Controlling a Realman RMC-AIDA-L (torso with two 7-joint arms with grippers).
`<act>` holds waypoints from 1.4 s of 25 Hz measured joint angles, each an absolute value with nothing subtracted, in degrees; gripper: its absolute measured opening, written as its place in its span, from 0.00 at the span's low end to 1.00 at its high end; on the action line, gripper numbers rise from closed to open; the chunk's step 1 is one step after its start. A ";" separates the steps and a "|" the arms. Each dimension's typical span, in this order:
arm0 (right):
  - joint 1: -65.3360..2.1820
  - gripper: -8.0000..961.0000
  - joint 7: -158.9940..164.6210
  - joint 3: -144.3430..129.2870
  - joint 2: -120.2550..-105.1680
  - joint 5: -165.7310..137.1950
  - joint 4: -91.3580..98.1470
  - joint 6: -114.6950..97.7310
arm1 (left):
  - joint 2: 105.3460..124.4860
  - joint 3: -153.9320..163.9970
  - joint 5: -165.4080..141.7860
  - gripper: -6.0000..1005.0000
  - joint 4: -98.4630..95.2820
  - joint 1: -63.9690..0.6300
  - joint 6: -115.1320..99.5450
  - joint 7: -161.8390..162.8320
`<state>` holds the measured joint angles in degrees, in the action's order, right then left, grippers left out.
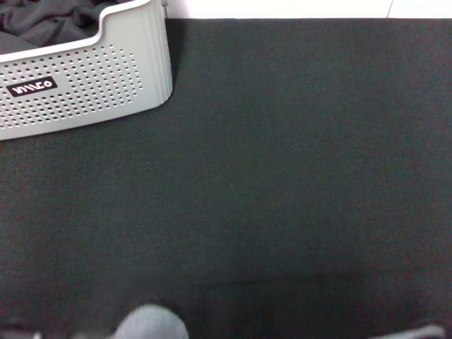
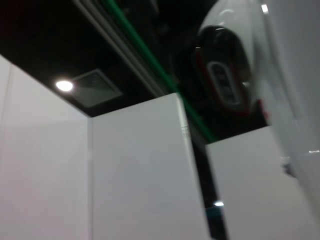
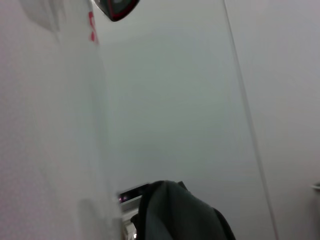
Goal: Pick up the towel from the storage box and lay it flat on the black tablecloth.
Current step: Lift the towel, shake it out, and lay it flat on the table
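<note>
The light grey storage box (image 1: 85,78), with perforated walls and a small black label, stands at the far left on the black tablecloth (image 1: 282,176). Dark grey crumpled cloth (image 1: 49,21) lies inside it. The towel is hidden: no yellow or grey-green plush shows in the box. Neither gripper is in view. Only a blurred grey part of the left arm (image 1: 150,323) and a sliver of the right arm (image 1: 427,330) show at the near edge in the head view. Both wrist views face walls and ceiling, away from the table.
A white surface (image 1: 282,7) runs beyond the tablecloth's far edge. The left wrist view shows white panels (image 2: 135,175) and a ceiling light (image 2: 64,85). The right wrist view shows a pale wall and a dark grey shape (image 3: 175,215) that I cannot identify.
</note>
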<state>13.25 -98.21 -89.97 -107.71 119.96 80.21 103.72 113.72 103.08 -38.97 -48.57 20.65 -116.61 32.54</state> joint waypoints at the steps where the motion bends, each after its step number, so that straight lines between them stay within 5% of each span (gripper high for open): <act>1: 13.19 0.02 -98.39 -89.08 -108.01 119.92 77.94 103.68 | 114.29 102.61 -38.71 0.03 -46.85 19.74 -116.58 32.60; 6: 9.05 0.01 -100.15 -85.12 -109.78 119.38 64.50 103.28 | 117.42 101.52 -38.15 0.03 -26.27 4.86 -116.45 32.43; 13: -5.63 0.02 -106.80 -83.50 -111.18 119.48 38.25 102.82 | 119.80 95.36 -37.72 0.03 -0.44 -15.18 -114.72 25.98; 19: -14.51 0.02 -111.36 -79.87 -112.11 119.42 25.94 100.73 | 119.90 92.97 -35.38 0.03 0.72 -18.13 -107.92 26.48; 35: -19.77 0.02 -111.72 -75.57 -114.45 119.13 23.81 78.31 | 120.15 93.24 -28.11 0.03 -3.47 -23.20 -80.49 28.12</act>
<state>-19.77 -111.72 -75.57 -114.45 119.13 23.81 78.31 120.15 93.24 -28.11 -3.47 -23.20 -80.49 28.12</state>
